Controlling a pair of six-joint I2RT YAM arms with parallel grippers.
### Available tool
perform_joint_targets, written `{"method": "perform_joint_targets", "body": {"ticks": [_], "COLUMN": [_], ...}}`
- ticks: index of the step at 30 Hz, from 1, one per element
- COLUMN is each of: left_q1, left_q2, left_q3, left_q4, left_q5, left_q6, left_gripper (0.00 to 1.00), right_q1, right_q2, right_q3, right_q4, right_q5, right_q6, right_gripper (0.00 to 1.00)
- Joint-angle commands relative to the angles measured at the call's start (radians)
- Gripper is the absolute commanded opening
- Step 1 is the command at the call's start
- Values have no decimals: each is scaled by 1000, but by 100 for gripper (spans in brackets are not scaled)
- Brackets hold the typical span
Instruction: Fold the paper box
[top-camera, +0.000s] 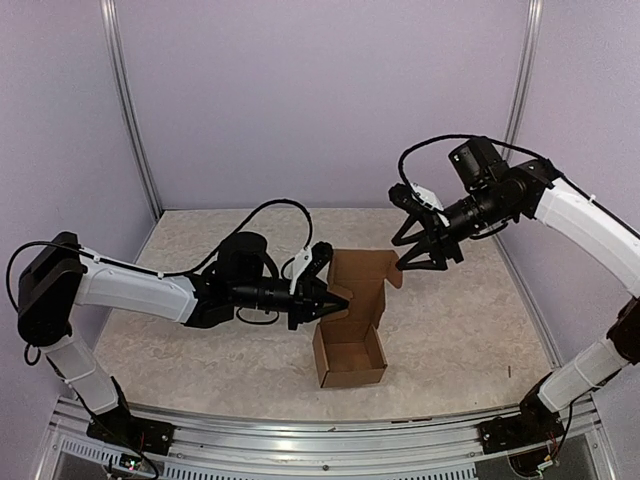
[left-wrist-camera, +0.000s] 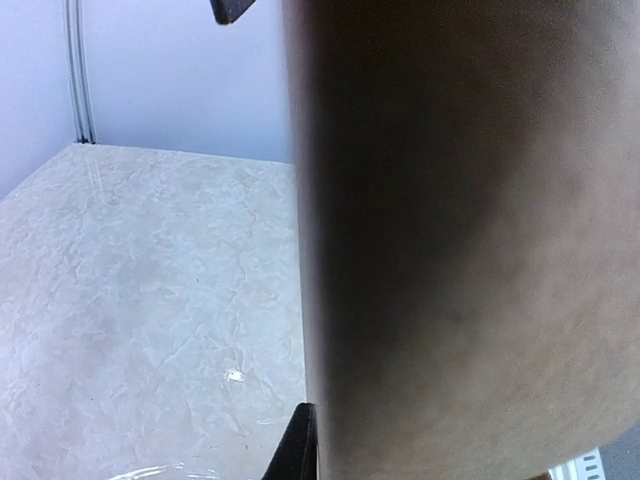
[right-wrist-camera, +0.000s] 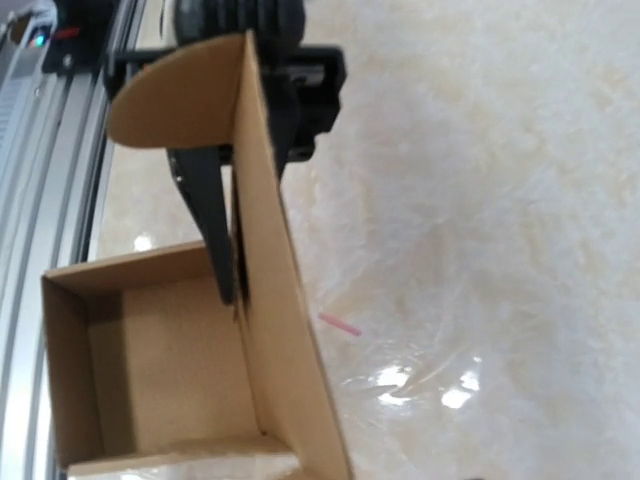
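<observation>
box (top-camera: 349, 358) mid-counter (top-camera: 180, 360), lid (top-camera: 358, 275) upright at its 12 o'clock. Left jaws clenched on the lid's 9 o'clock edge; right jaws look released, hovering at 2 o'clock. Risk: right pushes lid down while left holds, so panel creases or box skids

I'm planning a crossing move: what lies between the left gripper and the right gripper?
Only the paper box: its open lid panel spans from left gripper to right gripper, shown in the top external view.
</observation>
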Motion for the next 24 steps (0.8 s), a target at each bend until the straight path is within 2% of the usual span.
{"method": "perform_joint_targets", "body": {"ticks": [1, 5, 7, 9, 14, 18, 24], "left_q1": [-9, -12, -14, -16, -14, -5, 5], "left_q2": [-11, 7, 18, 29, 53, 91, 119], "left_q3": [4, 26, 34, 42, 48, 35, -29], "left_q4": [-47, -82, -93, -103, -84, 12, 139], "left_q5": [-9, -16, -20, -27, -53, -125, -206], "left_q6": [66, 94, 107, 119, 133, 103, 31], "left_gripper": [9, 10, 10, 10, 14, 32, 54], "right_q1": [75, 133, 147, 153, 154, 155, 164], "right_q2": [64, 108, 129, 147, 167, 177, 201], "right_q3": [37, 64, 77, 90, 93, 79, 84], "right_q4": [-32, -46, -44, -45, -32, -5, 19], "right_q5": [54, 91, 107, 125, 168, 195, 314], "right_q6": [-2, 0, 8, 21, 36, 51, 48], "right_gripper": [59, 58, 54, 45, 13, 5, 0]}}
